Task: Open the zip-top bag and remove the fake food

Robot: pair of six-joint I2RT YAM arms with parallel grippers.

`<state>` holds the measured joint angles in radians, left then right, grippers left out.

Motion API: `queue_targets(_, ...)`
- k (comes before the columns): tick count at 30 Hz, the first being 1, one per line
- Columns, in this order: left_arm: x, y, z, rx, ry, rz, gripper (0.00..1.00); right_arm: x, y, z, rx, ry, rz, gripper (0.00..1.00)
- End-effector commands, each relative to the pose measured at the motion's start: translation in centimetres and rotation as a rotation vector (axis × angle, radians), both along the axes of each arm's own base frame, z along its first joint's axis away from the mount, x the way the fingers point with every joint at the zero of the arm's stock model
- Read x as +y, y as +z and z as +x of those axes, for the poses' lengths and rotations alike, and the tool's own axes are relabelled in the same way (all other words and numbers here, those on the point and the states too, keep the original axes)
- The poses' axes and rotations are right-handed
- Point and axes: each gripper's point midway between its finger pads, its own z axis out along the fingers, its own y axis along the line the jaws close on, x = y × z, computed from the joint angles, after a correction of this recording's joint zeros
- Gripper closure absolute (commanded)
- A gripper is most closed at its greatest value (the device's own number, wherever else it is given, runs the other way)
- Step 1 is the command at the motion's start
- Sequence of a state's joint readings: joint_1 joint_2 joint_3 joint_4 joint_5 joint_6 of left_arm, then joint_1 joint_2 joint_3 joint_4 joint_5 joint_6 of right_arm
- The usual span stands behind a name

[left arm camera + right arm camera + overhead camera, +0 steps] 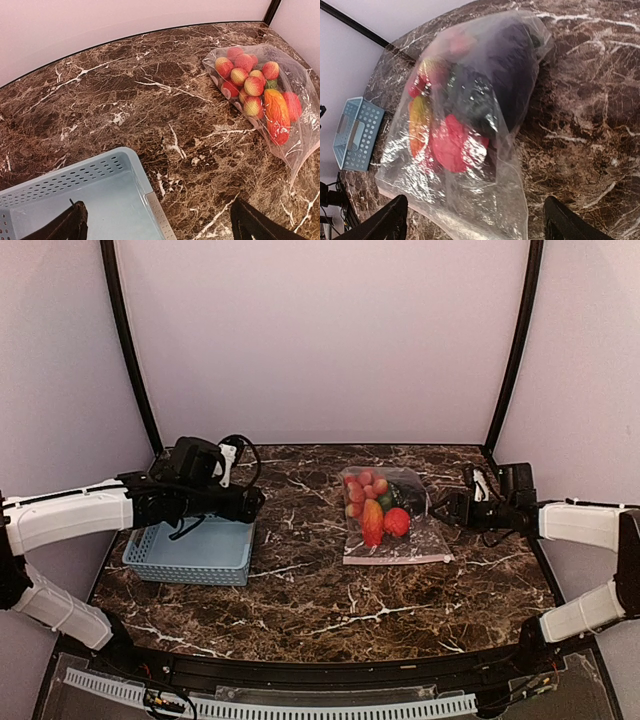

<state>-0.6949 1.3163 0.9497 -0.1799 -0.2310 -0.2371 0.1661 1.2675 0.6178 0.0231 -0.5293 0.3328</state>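
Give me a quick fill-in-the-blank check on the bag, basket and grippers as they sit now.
1. All the fake food is ____ the zip-top bag.
2. The pinkish zip strip runs along the bag's ____ edge, not the far one.
3. The left gripper hangs at the far corner of the basket; the right gripper faces the ____.
4. Both grippers' jaws stand ____.
Missing words: inside; near; bag; open.

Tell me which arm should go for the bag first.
Right. The right gripper hangs open just beside the zip-top bag, which fills its wrist view. The left gripper, also open, hovers at the blue basket, farther from the bag.
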Motion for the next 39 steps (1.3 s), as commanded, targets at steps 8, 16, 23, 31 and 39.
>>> queue_targets(8, -1.4, 1.7, -0.1, -0.098, -0.039, 0.015, 0.01, 0.2, -5.7, -1.2, 0.193, 0.023, 0.052, 0.23)
queue_targets(16, -2.0, 1.8, -0.2, -0.138, -0.061, 0.011, 0.01, 1.4, -6.2, -1.0, 0.228, 0.059, 0.141, 0.58)
queue_targets(23, -3.9, 3.0, -1.0, -0.205, -0.141, -0.048, 0.01, 2.5, -3.8, -0.8, 0.2, 0.091, 0.244, 0.97)
queue_targets(31, -6.2, 3.8, -2.6, -0.316, -0.283, -0.014, 0.01, 4.7, 0.4, -0.8, 0.136, 0.149, 0.309, 1.0)
queue_targets(39, -12.4, 4.6, -5.7, -0.485, -0.556, 0.162, 0.02, 6.8, 3.6, -1.3, 0.114, 0.192, 0.354, 1.0)
